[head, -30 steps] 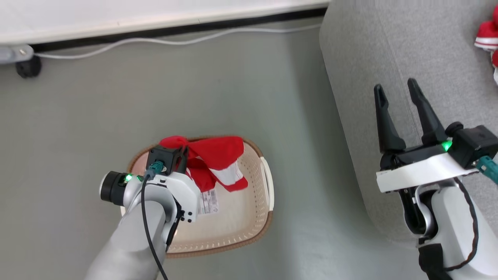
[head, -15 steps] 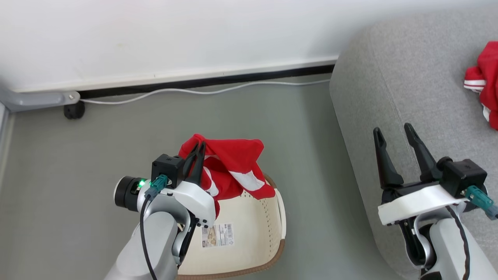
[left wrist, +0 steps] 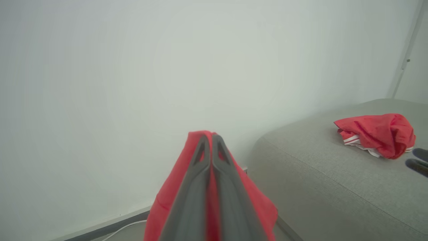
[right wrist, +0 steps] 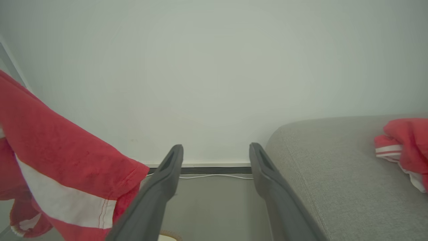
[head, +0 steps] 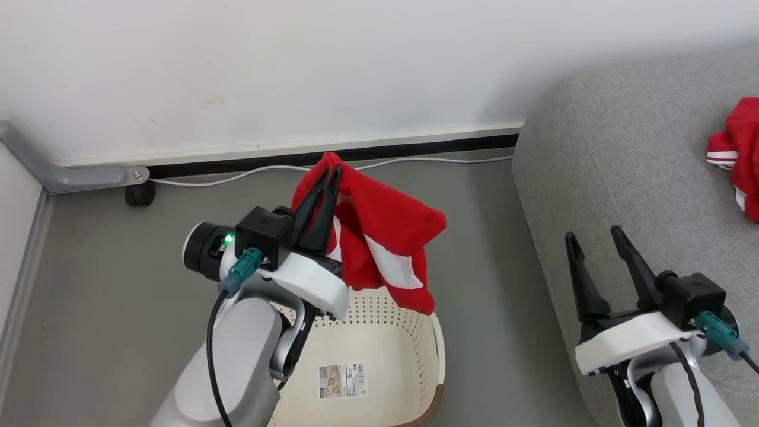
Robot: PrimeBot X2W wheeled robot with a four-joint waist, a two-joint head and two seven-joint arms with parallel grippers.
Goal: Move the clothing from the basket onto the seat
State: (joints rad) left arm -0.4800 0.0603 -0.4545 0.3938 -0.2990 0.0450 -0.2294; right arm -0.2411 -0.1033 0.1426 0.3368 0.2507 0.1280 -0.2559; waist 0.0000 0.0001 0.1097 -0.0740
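A red garment (head: 385, 237) with a white stripe hangs above the cream basket (head: 409, 362), pinched at its top by my left gripper (head: 329, 172), which is shut on it. The same garment (right wrist: 63, 174) drapes at the left of the right wrist view, and its fabric (left wrist: 167, 201) wraps my shut fingers in the left wrist view. The basket's bottom shows only a barcode sticker (head: 343, 381). My right gripper (head: 595, 241) stands open and holds nothing, at the front edge of the grey sofa (head: 628, 178). A second red garment (head: 738, 154) lies on the sofa seat.
A white wall (head: 296, 71) with a dark skirting and a white cable (head: 415, 161) runs behind the basket. A grey metal leg with a black castor (head: 140, 193) stands at the left. Grey floor (head: 492, 308) separates basket and sofa.
My left gripper has lifted the red garment up out of the basket, which now holds no clothing. The head camera has tilted up, showing more wall. The right gripper stays open.
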